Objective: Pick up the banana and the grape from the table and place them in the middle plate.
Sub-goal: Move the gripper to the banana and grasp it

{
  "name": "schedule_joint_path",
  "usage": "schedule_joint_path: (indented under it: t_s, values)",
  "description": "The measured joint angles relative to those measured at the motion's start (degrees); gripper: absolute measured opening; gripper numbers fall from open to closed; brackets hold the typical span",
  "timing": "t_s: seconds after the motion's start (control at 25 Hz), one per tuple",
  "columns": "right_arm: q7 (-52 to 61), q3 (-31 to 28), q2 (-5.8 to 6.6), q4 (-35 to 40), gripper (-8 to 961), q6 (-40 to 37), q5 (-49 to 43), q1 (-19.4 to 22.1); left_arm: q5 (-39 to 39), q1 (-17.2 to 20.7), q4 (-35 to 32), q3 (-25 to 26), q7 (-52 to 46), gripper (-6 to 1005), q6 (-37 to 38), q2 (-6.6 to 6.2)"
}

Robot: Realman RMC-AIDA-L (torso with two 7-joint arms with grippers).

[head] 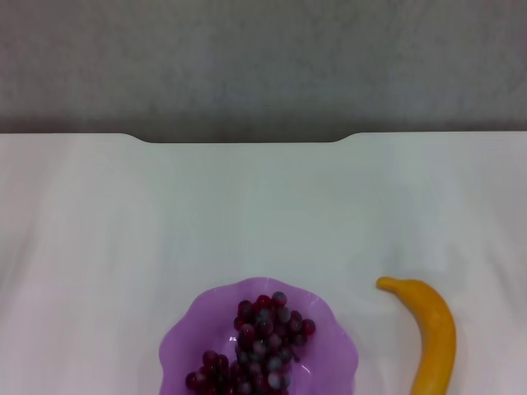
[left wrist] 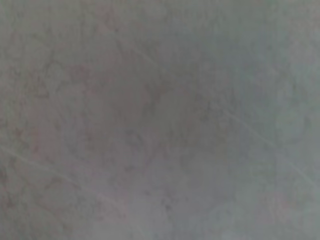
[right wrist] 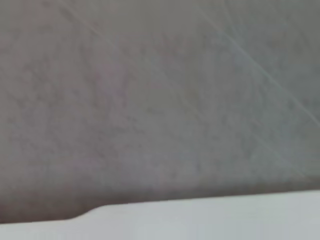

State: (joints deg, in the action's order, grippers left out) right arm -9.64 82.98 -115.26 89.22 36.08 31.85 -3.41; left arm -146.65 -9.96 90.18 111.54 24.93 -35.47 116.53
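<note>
Grape (head: 262, 346) already in middle plate (head: 185, 337), banana (head: 430, 333) on table (head: 247, 214) just right of the plate, apart; neither gripper in view, state untellable; next: right arm to grasp banana mid-body.

The head view's bottom edge is cutting off the near part of the middle plate (head: 177, 346), the grape (head: 262, 346) bunch's lower end and the banana (head: 432, 337)'s lower end.

White table (head: 123, 247) — plate (head: 185, 341), banana (head: 432, 337)
</note>
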Motion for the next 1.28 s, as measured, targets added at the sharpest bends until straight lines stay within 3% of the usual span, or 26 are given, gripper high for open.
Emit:
schedule_joint_path:
  t_s: [0.32,0.52,0.88,1.28]
  values:
    - [-0.05,-5.41,0.21,-8.67,794,7.95,-0.05,-5.98,-0.4,-0.01,0.08,-0.05,-0.06,865,-1.7,0.01]
    - [-1.67,-5.59,0.36,-12.16,793,10.28,0.27,-9.04,-3.68,-1.02,-0.18,-0.31,-1.78,865,-3.2,0.01]
    - [-8.39,0.25,0.26,-15.73,791,10.71,12.01,-11.83,-5.1,-2.16,0.1,-0.84,-2.32,865,-4.93,0.01]
    - [-8.63,5.24,0.36,-21.19,789,13.33,17.1,-14.23,-6.07,-2.72,0.57,-0.72,-2.41,865,-6.5,-0.05]
